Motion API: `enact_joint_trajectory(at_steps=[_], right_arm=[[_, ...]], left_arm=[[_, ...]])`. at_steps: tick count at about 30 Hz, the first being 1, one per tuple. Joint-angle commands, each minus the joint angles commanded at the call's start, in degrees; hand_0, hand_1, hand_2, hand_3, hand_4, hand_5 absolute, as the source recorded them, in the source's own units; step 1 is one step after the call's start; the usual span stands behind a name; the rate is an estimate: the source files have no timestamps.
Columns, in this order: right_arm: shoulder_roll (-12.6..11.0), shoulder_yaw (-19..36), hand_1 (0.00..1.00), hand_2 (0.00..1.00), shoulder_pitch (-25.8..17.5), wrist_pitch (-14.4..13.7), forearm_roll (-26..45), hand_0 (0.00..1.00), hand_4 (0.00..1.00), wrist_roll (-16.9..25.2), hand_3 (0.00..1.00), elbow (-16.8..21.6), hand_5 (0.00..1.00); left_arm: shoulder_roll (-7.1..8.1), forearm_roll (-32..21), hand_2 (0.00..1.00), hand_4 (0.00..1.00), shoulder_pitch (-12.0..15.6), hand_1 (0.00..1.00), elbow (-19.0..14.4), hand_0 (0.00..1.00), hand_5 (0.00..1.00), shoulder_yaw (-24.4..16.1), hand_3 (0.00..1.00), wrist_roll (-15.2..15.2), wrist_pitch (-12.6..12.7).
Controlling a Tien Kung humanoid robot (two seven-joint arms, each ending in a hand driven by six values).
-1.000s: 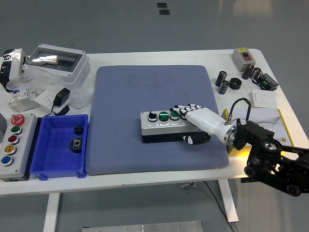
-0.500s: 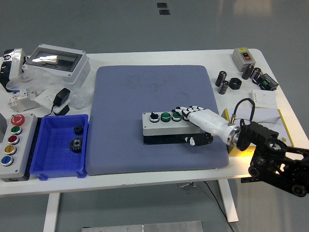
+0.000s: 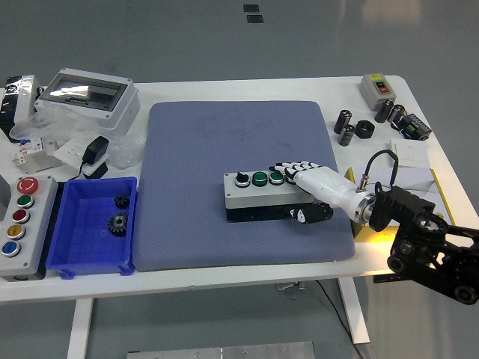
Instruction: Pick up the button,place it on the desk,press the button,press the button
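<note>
Button box: a grey button box with a dark base lies flat on the blue-grey mat, toward the mat's right front part, long side running left to right
Its top: a black knob at the left, then two green buttons, and from here the right end is covered by the hand
Right hand: the right hand, white with black-and-white fingers, comes in low from the right and lies open over the box's right end
Fingers: the fingers lie across the top at the right end, just beside the second green button, while the thumb is by the front lower edge
Lift: the box looks to be resting on the mat, though from this angle I can't be sure
Left arm: nowhere in sight
Left of the mat: a blue bin holding two dark gears, and beside it a second control box with red, green, yellow and blue buttons
Far left corner: a clear-lidded enclosure and a black adapter
Right of the mat: small black cylinders and a grey switch box
</note>
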Motion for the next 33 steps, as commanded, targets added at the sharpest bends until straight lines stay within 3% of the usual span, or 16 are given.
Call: enact_joint_trajectory(at_steps=[5, 6, 12, 20, 27, 29, 33], right_arm=[[-0.2, 1.0, 0.998, 0.998, -1.1, -1.0, -0.8, 0.998, 0.551, 0.3, 0.998, 0.4, 0.002], [-0.2, 1.2, 0.998, 0.998, -1.3, -1.1, -0.9, 0.998, 0.615, 0.2, 0.998, 0.5, 0.002], [-0.2, 1.6, 0.998, 0.998, -1.9, -1.7, -1.4, 0.998, 0.624, 0.2, 0.998, 0.7, 0.002], [-1.5, 1.5, 0.998, 0.998, -2.0, -0.8, -0.3, 0.998, 0.625, 0.0, 0.998, 2.3, 0.002], [-5.3, 2.8, 0.998, 0.998, -1.4, 2.5, 3.6, 0.998, 0.633, -0.1, 0.998, 7.0, 0.002], [-6.8, 4.4, 0.998, 0.998, -1.4, 4.5, 5.6, 0.998, 0.633, -0.4, 0.998, 8.9, 0.002], [-9.6, 8.8, 0.998, 0.998, 0.1, 9.8, 10.4, 0.998, 0.664, -4.9, 0.998, 13.0, 0.014]], left_arm=[[-0.03, 0.2, 0.621, 0.656, 0.1, 0.545, 0.0, 0.646, 0.125, -0.1, 0.601, 0.1, 0.0], [-0.03, 0.3, 0.621, 0.657, 0.1, 0.544, 0.0, 0.646, 0.118, -0.1, 0.600, 0.1, 0.0], [-0.01, 0.5, 0.621, 0.657, 0.3, 0.544, 0.0, 0.646, 0.118, -0.2, 0.599, 0.2, -0.1], [-0.02, 0.5, 0.621, 0.653, 0.6, 0.543, 0.0, 0.646, 0.108, -0.1, 0.597, 0.2, -0.2], [0.12, 0.6, 0.619, 0.652, 0.7, 0.542, 0.0, 0.646, 0.096, -0.1, 0.597, 0.2, -0.2], [0.15, 0.5, 0.619, 0.652, 0.7, 0.542, 0.0, 0.646, 0.096, -0.1, 0.597, 0.1, -0.1], [0.20, 0.2, 0.619, 0.653, 0.6, 0.541, 0.0, 0.646, 0.085, 0.0, 0.597, 0.2, 0.0]])
